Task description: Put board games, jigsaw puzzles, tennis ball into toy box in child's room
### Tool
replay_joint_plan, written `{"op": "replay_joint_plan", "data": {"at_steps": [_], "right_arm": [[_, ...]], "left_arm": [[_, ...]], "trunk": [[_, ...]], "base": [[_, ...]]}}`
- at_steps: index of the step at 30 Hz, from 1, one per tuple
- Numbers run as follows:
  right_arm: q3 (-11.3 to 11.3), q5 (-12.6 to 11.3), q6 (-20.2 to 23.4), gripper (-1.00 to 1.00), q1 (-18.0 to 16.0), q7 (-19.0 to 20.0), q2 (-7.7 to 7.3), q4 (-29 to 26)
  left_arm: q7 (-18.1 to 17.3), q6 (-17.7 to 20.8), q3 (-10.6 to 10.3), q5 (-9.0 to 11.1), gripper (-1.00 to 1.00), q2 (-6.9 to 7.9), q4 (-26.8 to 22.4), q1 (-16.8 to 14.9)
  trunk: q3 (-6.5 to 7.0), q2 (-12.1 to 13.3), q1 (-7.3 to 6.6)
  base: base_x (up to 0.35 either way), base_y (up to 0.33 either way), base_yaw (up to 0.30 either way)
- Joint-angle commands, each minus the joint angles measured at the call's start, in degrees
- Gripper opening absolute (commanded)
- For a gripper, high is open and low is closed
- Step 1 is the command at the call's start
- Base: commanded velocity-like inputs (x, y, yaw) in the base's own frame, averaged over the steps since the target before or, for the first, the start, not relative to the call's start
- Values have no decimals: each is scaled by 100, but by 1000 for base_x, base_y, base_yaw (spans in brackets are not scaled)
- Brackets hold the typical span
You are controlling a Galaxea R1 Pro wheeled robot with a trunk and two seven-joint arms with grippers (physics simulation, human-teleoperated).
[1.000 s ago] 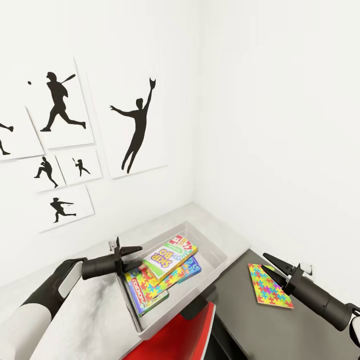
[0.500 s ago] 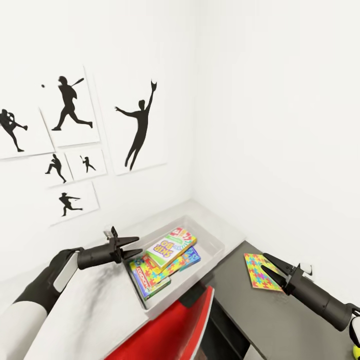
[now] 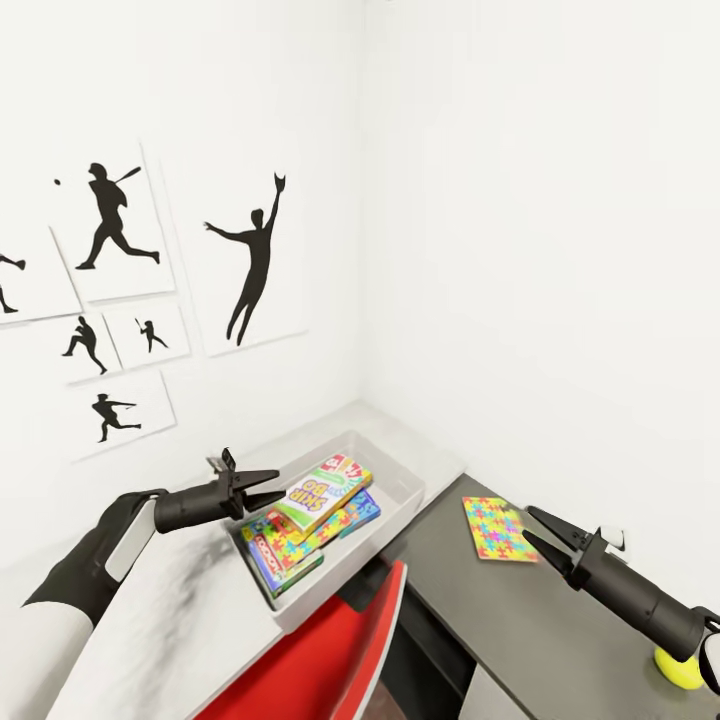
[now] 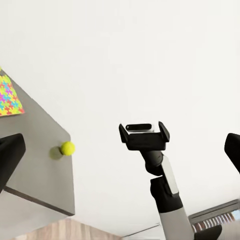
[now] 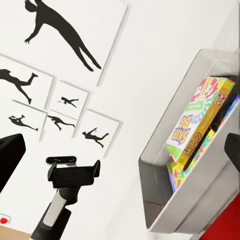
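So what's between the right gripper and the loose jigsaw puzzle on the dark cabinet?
Head view: only bare dark cabinet top lies between the open right gripper and the jigsaw puzzle. Nothing else is in the way.

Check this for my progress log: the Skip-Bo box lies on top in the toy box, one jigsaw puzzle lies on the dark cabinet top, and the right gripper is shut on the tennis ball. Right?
One point is wrong. The right gripper is open and holds nothing; the tennis ball lies on the dark cabinet top, as the head view shows. The Skip-Bo box does lie on top in the toy box, and the jigsaw puzzle lies on the cabinet.
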Motion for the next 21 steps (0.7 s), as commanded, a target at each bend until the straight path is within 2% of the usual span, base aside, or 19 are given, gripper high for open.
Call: {"op": "replay_joint_plan", "data": {"at_steps": [1, 8, 14, 21], "right_arm": [[-8, 33, 29, 100, -8, 37, 1, 0], [-8, 34, 29, 100, -8, 37, -5, 5], [-8, 35, 29, 100, -8, 29, 15, 13], [-8, 31, 29, 100, -8, 36, 12, 17]], "left_arm": [[-11, 31, -12, 20, 100, 7, 1, -5], [-35, 27, -2, 23, 100, 11, -5, -5], [-50, 83, -1, 9, 100, 15, -234, -8], [-64, 190, -24, 26, 100, 161, -334, -13]], "trunk": [[-5, -13, 4], [46, -13, 4], [57, -13, 4], [58, -13, 4]], "base": [[-1, 0, -169], [0, 0, -157], [0, 0, -41], [0, 0, -2]]}}
